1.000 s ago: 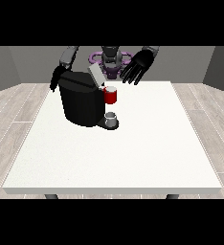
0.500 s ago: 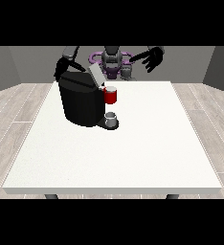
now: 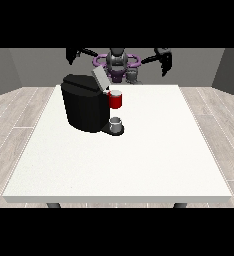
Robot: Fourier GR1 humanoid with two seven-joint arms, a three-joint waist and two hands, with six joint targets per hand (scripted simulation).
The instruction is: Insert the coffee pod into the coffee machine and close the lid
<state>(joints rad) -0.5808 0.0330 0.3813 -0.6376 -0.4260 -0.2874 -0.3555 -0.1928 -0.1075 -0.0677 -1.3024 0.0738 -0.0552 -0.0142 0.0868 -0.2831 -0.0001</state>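
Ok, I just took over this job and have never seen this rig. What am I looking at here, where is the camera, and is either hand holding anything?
The camera stands across the white table and faces the robot, so the robot appears small at the top, with both arms spread wide to its sides. The hand at the view's left and the hand at the view's right are both raised away from the table, and neither holds anything. On the table stands a black coffee machine. Its grey lid is tilted up, open. A red part sits at the machine's front, and a small grey cup stands on its base below. Whether the red part is the coffee pod I cannot tell for sure. The lid is not yet closed.
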